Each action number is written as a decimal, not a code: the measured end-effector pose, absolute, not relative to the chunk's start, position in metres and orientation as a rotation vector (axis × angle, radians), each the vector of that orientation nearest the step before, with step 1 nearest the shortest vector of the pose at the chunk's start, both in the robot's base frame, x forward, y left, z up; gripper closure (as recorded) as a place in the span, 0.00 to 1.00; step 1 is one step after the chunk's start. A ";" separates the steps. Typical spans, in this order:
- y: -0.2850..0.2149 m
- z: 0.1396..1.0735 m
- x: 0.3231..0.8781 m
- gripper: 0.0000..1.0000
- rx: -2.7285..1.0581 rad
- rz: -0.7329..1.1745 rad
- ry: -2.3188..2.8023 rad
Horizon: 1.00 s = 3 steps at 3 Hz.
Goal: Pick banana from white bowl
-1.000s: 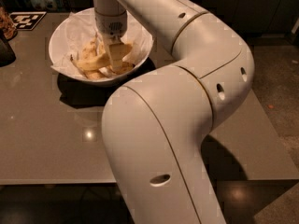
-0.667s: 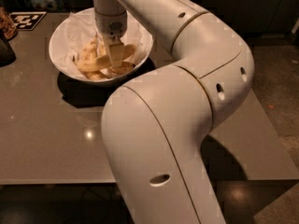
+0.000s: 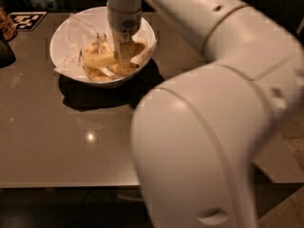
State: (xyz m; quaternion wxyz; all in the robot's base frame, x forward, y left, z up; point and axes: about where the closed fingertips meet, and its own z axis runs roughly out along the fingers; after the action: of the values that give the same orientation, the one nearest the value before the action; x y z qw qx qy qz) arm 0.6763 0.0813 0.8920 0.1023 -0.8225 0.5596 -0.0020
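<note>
The white bowl stands at the back left of the grey table, lined with crumpled white paper. Several pale-yellow bananas lie in it. The longest one lies across the middle, just left of the gripper. My gripper points straight down into the bowl, right among the bananas and touching them. Its tips are partly hidden by the fruit. It has closed on a banana.
My arm's large white links fill the right half of the view and hide the table there. A black-and-white marker tag lies at the back left. A dark object stands at the left edge. The table's front edge runs across below.
The arm's upper links have swung right and nearer the camera, now blurred. The gripper stays down in the bowl, shifted slightly right. The bowl has not moved.
</note>
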 end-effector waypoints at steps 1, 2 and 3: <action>0.068 0.928 0.641 1.00 -2.276 0.028 1.508; 0.059 0.945 0.618 1.00 -2.162 0.036 1.420; 0.055 0.959 0.591 1.00 -2.111 0.015 1.398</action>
State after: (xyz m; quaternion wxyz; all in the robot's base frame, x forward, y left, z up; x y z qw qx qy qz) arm 0.5911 0.0554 0.9591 0.3002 -0.7953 0.5267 0.0057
